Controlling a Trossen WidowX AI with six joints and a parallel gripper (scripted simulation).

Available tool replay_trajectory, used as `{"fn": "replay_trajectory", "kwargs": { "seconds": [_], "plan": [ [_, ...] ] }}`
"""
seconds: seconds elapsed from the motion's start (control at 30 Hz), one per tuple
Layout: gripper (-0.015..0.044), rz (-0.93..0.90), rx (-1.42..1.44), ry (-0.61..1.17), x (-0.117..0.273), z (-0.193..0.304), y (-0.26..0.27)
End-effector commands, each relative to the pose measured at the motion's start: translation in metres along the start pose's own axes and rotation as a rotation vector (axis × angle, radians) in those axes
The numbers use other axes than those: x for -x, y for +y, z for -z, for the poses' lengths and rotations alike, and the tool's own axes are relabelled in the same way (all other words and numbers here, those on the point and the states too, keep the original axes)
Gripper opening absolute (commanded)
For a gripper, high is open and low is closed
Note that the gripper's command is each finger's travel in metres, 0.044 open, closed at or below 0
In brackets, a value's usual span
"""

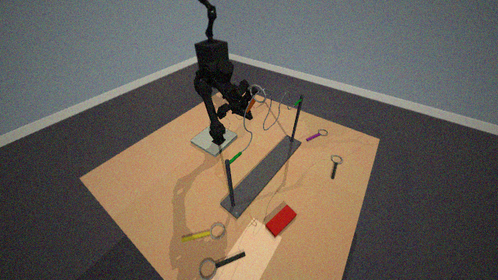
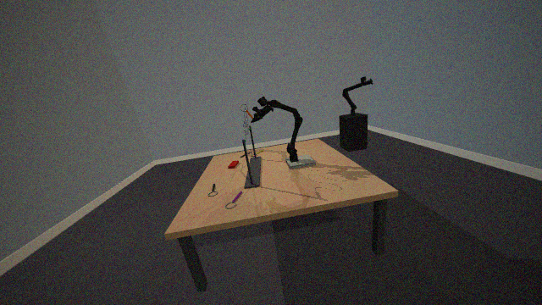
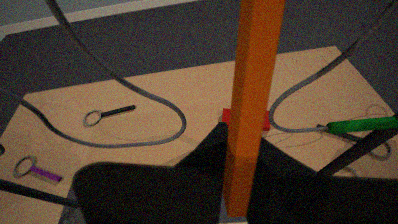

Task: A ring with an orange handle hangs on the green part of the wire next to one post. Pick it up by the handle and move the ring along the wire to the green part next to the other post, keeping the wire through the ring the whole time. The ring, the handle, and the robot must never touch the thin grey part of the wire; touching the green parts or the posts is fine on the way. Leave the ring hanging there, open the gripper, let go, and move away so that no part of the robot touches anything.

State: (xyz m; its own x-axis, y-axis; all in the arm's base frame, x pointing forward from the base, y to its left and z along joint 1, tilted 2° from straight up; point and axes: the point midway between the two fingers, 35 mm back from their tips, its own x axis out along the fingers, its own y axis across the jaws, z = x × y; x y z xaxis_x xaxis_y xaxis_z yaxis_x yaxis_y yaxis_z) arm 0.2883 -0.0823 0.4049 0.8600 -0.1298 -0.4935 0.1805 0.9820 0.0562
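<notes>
My gripper (image 1: 250,111) (image 2: 252,119) (image 3: 229,129) is shut on the orange handle (image 1: 251,104) (image 2: 249,113) (image 3: 256,70). The ring (image 1: 257,85) is at the handle's upper end, high at the wire's upper stretch between the posts; it is out of the wrist view. The grey wire (image 1: 251,137) (image 3: 100,145) bends in several loops; whether the ring touches it is too small to tell. One green part (image 1: 236,157) (image 3: 357,125) is at the near post (image 1: 230,183), the other green part (image 1: 298,102) at the far post (image 1: 296,121).
The dark base (image 1: 261,175) carries both posts. A red block (image 1: 281,220) (image 2: 233,164), a yellow-handled ring (image 1: 196,236), a purple-handled ring (image 1: 313,137) (image 3: 46,173) and two black-handled rings lie on the table. A second arm stands on a black box (image 2: 353,132) beyond the table.
</notes>
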Motion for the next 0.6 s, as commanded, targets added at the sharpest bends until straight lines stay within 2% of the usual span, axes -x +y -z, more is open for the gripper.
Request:
{"fn": "replay_trajectory", "kwargs": {
  "seconds": [0.0, 0.57],
  "plan": [
    [-0.015, 0.024, 0.041, -0.012, 0.0022, -0.0003, -0.0013],
    [-0.015, 0.129, 0.223, -0.038, 0.0018, -0.0012, -0.0088]
  ]
}}
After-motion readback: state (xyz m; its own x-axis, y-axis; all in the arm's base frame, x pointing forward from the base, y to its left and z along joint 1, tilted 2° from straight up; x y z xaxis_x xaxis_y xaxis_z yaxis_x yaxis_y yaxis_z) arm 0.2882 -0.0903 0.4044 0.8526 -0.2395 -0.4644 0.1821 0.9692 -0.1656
